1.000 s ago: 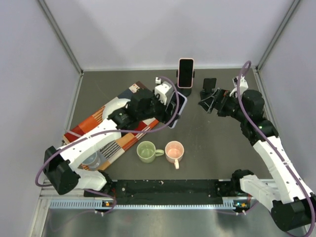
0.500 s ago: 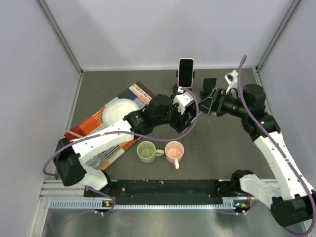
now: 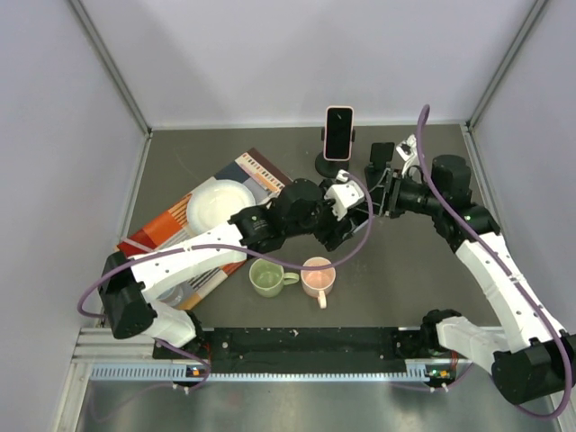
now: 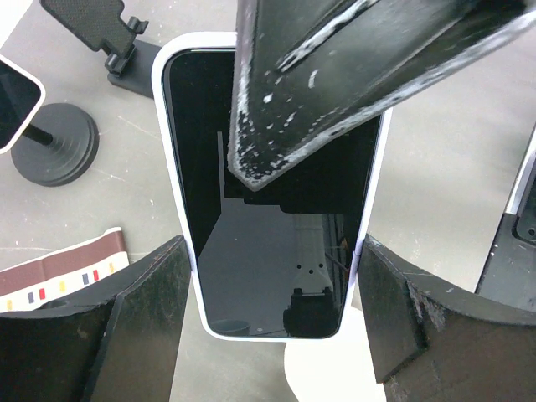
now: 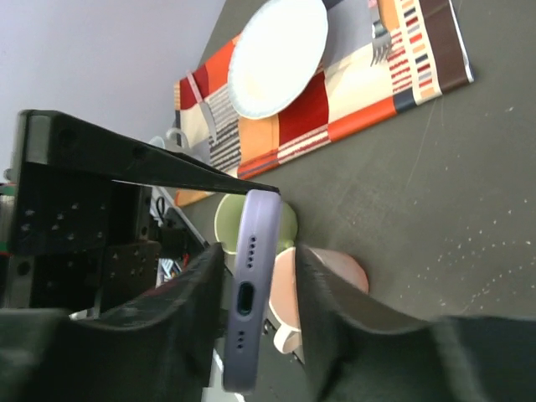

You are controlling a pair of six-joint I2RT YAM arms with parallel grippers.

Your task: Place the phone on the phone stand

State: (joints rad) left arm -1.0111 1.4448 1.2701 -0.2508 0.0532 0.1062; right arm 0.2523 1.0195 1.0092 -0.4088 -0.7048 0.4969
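A phone (image 4: 268,218) in a lavender case hangs above the table between the two arms, screen towards the left wrist camera. My left gripper (image 4: 272,260) is shut on its long sides, near one end. My right gripper (image 5: 255,260) straddles the other end (image 5: 247,293). One finger lies against the case, and a gap shows at the other finger, with the pink cup visible through it. The empty black phone stand (image 3: 382,153) stands just behind the right gripper (image 3: 382,191). In the top view the left gripper (image 3: 346,216) mostly hides the phone.
A second stand (image 3: 328,168) at the back holds a pink phone (image 3: 338,131). A green cup (image 3: 267,276) and a pink cup (image 3: 318,274) sit under the left arm. A striped placemat (image 3: 171,216) with a white plate (image 3: 216,202) lies at the left.
The left arm has swung right, carrying the phone over to the right gripper. The right gripper has moved in over the phone's end and its jaws have narrowed.
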